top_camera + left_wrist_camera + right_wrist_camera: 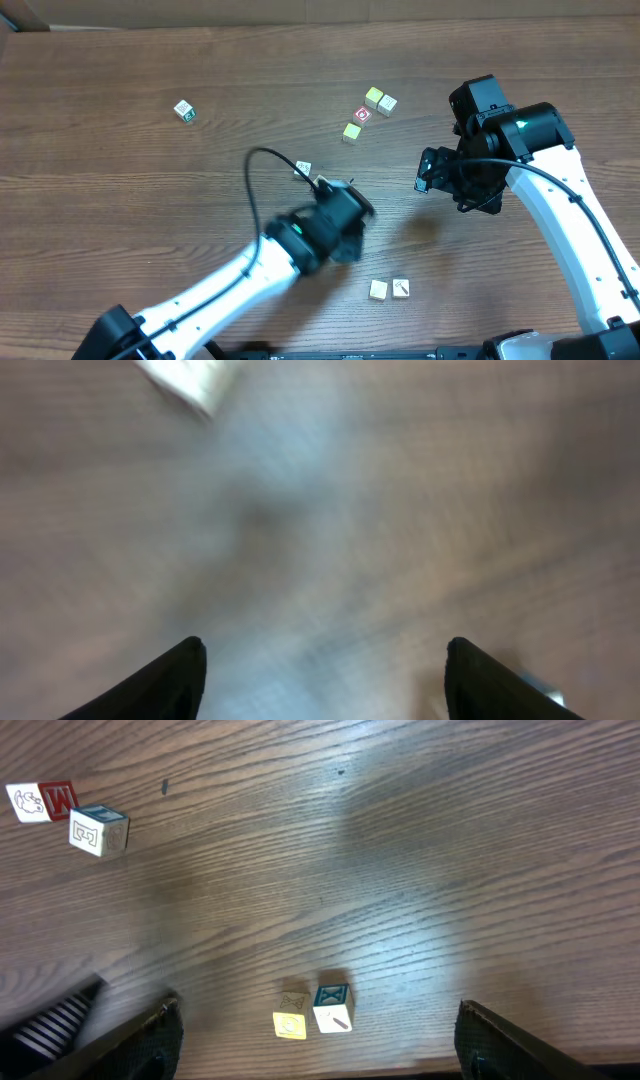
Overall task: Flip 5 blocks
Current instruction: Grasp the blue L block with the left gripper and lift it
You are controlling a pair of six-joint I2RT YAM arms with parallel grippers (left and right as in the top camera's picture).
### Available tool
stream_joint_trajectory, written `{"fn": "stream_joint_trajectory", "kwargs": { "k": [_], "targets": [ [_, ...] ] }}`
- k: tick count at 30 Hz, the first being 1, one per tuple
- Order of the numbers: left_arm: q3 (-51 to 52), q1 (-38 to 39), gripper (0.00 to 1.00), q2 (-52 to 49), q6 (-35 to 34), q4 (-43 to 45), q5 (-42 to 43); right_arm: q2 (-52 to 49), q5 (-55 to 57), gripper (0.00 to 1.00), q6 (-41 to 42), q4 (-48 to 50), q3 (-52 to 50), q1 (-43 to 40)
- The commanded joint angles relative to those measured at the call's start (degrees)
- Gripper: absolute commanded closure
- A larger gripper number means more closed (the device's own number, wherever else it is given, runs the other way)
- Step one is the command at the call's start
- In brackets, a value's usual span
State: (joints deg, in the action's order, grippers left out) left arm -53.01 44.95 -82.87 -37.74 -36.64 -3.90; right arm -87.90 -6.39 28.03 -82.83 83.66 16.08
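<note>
Left claw [325, 660] spread wide, empty — right claw [317, 1008] likewise | two blocks [378, 290] flat, side by side, row running left-right

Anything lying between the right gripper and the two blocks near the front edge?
No. In the overhead view, the table between the right gripper and the two blocks is bare wood; nothing sits on that stretch.

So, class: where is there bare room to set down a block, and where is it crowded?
Free: the wide stretch between the lone block and the left arm. Crowded: around the four-block cluster near the right hand.
</note>
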Motion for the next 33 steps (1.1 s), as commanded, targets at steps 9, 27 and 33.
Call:
{"fn": "stream_joint_trajectory", "kwargs": {
  "k": [9,27,33],
  "targets": [
    [-6.6,-20.4,0.41,-10.2,33.6,4.0,13.8,1.9,0.3,0.12,-0.5,0.2,1.5,-0.1],
    [-23.6,-18.3,0.52,-31.1,41.0,-2.6,14.0,1.9,0.3,0.12,-1.2,-0.7,1.5,-0.1],
    [-23.7,-18.3,0.57,-31.1,40.3,-3.0,13.9,1.9,0.3,0.12,-1.3,-0.7,1.5,-0.1]
  ]
}}
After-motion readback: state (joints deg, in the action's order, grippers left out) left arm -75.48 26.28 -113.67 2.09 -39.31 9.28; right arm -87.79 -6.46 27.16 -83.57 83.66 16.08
